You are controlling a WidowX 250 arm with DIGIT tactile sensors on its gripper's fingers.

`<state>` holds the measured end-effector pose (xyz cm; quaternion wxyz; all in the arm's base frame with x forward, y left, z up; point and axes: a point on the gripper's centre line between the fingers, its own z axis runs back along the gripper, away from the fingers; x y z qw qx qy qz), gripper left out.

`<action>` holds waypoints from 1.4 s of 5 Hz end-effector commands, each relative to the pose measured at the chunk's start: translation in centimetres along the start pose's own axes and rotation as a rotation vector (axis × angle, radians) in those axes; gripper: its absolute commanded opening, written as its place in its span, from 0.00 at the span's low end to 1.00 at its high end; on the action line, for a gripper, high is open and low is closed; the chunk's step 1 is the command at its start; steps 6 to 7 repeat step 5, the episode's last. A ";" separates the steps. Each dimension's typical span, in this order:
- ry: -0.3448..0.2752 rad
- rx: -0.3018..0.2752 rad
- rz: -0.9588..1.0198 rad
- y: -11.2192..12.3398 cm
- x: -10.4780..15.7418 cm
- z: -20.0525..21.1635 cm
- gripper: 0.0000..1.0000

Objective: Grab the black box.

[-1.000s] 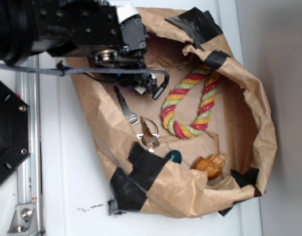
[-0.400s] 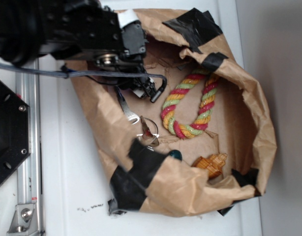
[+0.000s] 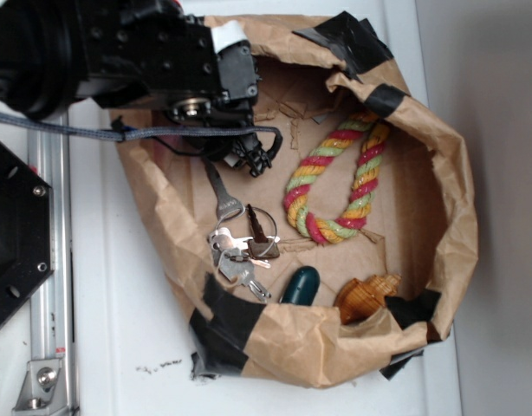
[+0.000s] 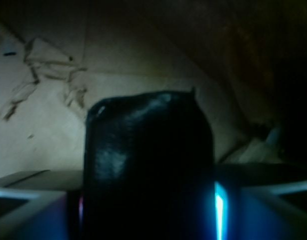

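One gripper [image 3: 249,160] sits at the upper left of my overhead view, reaching into the paper bag [image 3: 439,199]. In my wrist view the black box [image 4: 148,160] fills the space between the jaws, which are closing toward its sides. Further right lie the keys [image 3: 236,251], green capsule [image 3: 301,284] and rope [image 3: 335,178].

The near wall of the paper bag [image 3: 335,342] is now folded lower than in the earlier exterior views, so more of the bag's floor is exposed. A bunch of keys [image 3: 236,251] is uncovered beside the key ring, where only paper was seen before. The dark green capsule [image 3: 300,284] is shown almost whole instead of as a sliver. The gripper [image 3: 249,160] is shifted slightly toward the bag's near side, and its cable is drawn in closer.
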<state>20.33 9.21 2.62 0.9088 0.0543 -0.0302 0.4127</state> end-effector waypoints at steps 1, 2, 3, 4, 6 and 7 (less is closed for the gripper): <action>-0.110 -0.127 -0.340 -5.2 3.1 9.0 0.00; -0.098 -0.190 -0.542 -7.1 3.8 13.3 0.00; -0.039 -0.136 -0.680 -7.7 3.1 13.8 0.00; -0.018 -0.124 -0.708 -7.1 2.8 13.3 0.00; -0.038 -0.109 -0.670 -6.6 3.1 13.1 0.00; -0.038 -0.109 -0.670 -6.6 3.1 13.1 0.00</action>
